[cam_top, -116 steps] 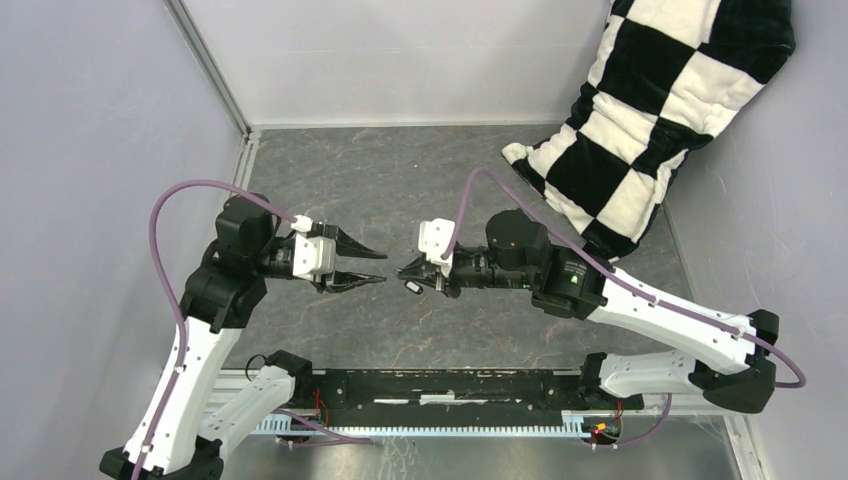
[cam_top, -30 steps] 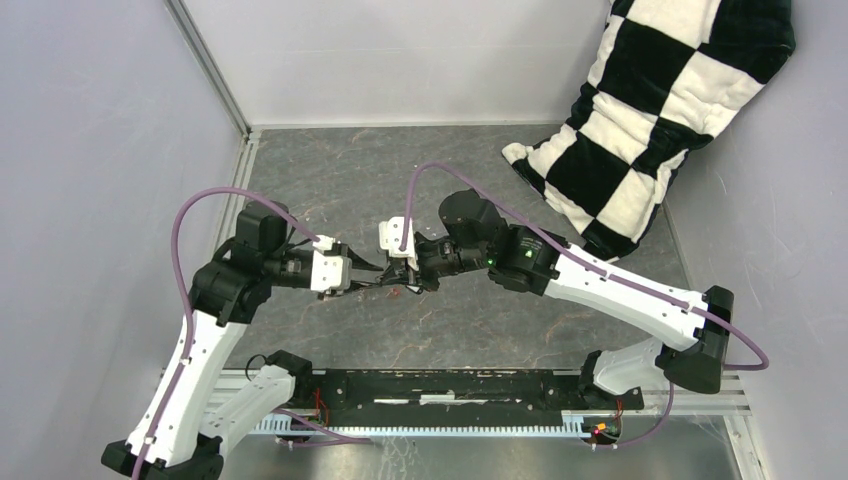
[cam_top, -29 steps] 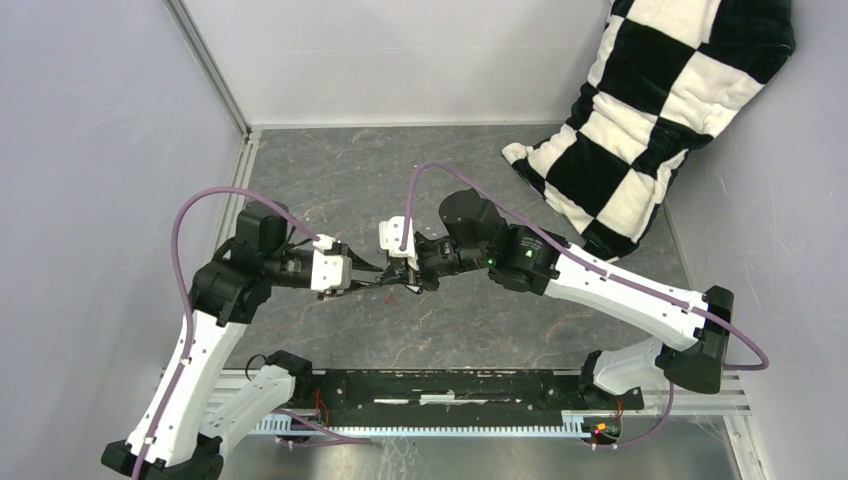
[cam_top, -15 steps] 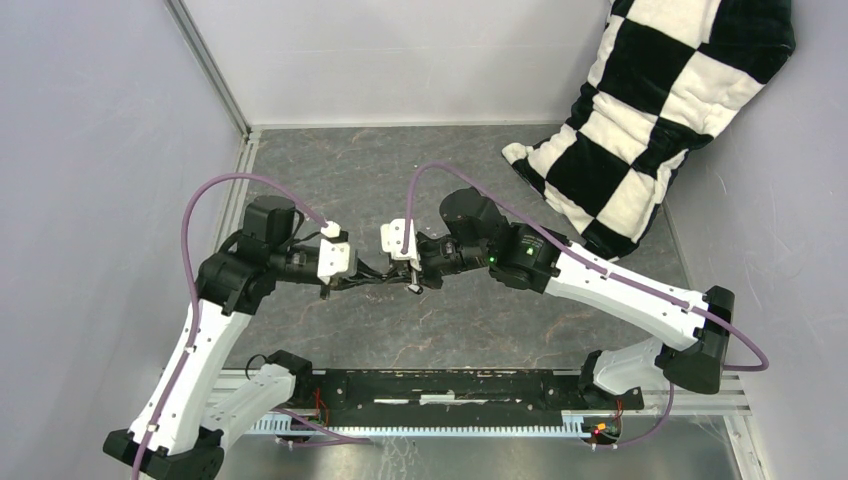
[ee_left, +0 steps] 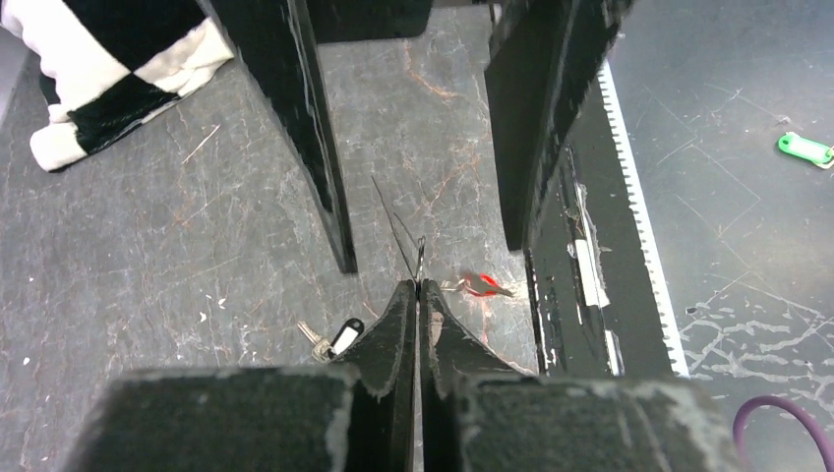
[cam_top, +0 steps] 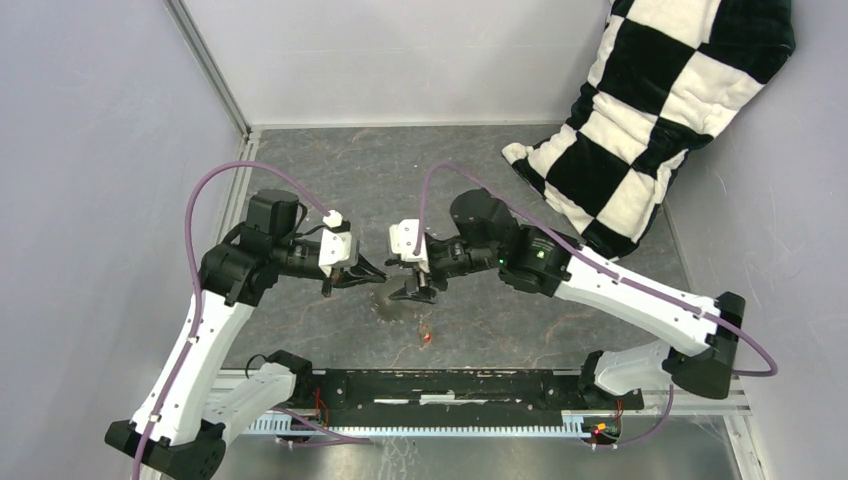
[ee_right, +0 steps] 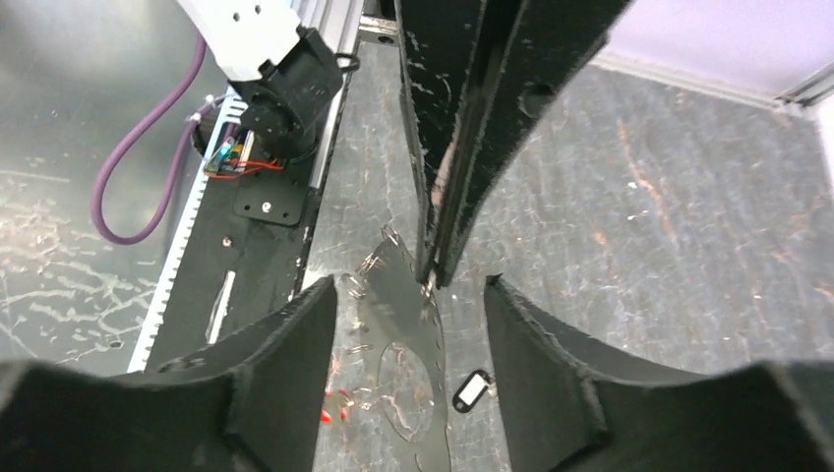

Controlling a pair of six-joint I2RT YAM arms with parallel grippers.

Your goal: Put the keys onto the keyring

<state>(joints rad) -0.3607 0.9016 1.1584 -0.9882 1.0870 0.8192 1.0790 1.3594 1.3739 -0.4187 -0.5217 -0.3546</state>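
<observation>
My left gripper is shut on the keyring, a thin grey hoop seen edge-on in the left wrist view. The hoop hangs below the shut tips in the right wrist view, blurred. My right gripper is open and faces the left one, with a finger on either side of the hoop and nothing gripped. The red key lies on the table toward the front edge. The black key with a pale spot lies on the table under the grippers.
A black-and-white checkered pillow leans in the back right corner. A black rail runs along the table's front edge between the arm bases. A green tag lies beyond that rail. Grey walls stand at the left and back.
My right gripper has opened and drawn back a little to the right. The red key now lies on the table nearer the front edge. My left gripper closed on the keyring and stays shut.
</observation>
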